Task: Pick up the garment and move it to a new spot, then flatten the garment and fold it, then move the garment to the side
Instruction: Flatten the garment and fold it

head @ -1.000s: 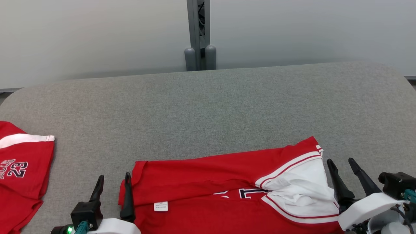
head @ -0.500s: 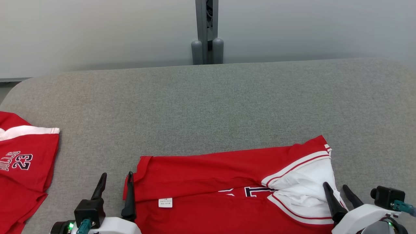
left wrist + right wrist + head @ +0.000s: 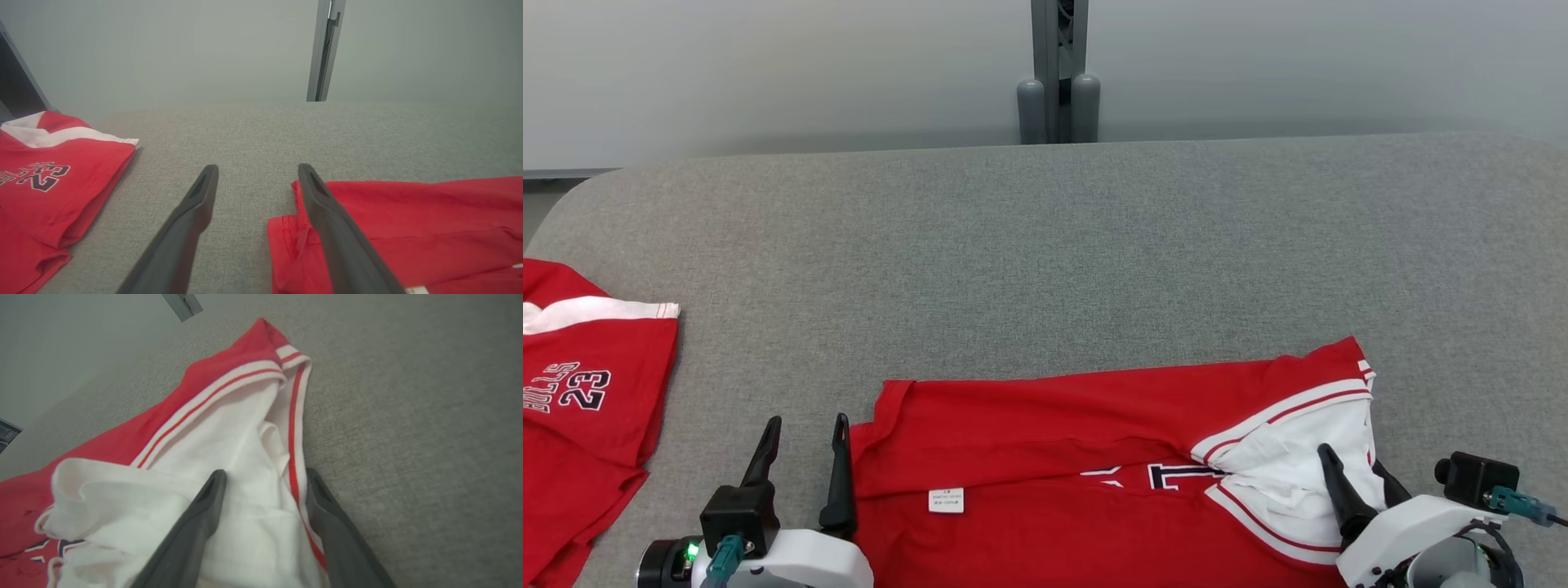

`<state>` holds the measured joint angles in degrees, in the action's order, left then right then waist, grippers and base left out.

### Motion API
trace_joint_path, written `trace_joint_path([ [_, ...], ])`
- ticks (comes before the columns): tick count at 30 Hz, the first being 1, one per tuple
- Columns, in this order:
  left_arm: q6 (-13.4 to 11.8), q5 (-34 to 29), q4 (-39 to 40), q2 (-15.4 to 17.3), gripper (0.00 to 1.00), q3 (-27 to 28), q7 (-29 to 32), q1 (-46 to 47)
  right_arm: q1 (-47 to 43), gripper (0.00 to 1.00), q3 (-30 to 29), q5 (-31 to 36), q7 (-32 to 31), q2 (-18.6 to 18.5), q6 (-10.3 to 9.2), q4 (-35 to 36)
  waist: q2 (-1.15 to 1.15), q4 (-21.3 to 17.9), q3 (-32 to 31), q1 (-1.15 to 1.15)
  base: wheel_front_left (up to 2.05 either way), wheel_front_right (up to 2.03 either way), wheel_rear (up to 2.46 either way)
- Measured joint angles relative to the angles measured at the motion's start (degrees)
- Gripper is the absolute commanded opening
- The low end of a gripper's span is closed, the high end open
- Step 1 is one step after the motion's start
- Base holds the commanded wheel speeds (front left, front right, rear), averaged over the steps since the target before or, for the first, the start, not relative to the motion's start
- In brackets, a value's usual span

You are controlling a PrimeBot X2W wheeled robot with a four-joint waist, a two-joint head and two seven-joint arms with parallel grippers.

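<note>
Two grippers at one red garment, both spread wide.
Nearest, the left gripper (image 3: 807, 420) stood wide at the garment's (image 3: 1054, 425) left corner, gripping nothing; the right gripper (image 3: 1349, 457) stood wide astride its white, striped sleeve edge, not closed on it. The garment lay along the grey table's (image 3: 1045, 245) near edge. A second red garment (image 3: 580, 392) lay far left; one post (image 3: 1059, 73) rose beyond.

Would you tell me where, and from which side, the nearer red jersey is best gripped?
Likely the jersey at both ends: left gripper on the folded hem corner, coming from its left; right gripper on the striped white edge, from the right, where its open fingers straddle a raised fold.
</note>
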<state>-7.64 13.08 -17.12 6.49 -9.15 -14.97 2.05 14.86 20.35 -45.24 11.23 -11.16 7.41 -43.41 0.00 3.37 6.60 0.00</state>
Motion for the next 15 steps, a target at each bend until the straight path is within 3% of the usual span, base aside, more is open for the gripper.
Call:
trace_joint_path([
  [1, 0.0, -0.1, -0.1, -0.1, 1.0, 0.1, 0.0, 0.1, 0.2, 0.2, 0.6, -0.2, 0.3, -0.2, 0.0, 0.0, 0.0, 0.1, 0.1, 0.0, 0.0, 0.0, 0.0],
  [2, 0.1, -0.3, -0.1, -0.2, 1.0, 0.2, 0.0, 0.3, 0.3, 0.0, 1.1, -0.2, 0.7, -0.5, 0.0, -0.1, 0.0, 0.1, 0.1, 0.0, 0.0, 0.0, 0.0],
  [9, 0.6, -1.0, -0.5, -0.5, 1.0, 1.2, 0.0, 0.6, 1.8, 0.0, 2.6, -1.6, 1.9, -2.1, 0.18, -2.2, 0.0, 0.2, 0.0, 0.0, 0.0, 0.0, 0.0],
  [15, 1.1, -1.2, -0.9, -1.4, 1.0, 1.7, 0.0, 0.6, 4.4, 0.0, 2.3, -2.2, 2.4, -6.3, 0.15, -5.6, 0.0, 0.1, -0.6, 0.0, 0.0, 0.0, 0.0],
])
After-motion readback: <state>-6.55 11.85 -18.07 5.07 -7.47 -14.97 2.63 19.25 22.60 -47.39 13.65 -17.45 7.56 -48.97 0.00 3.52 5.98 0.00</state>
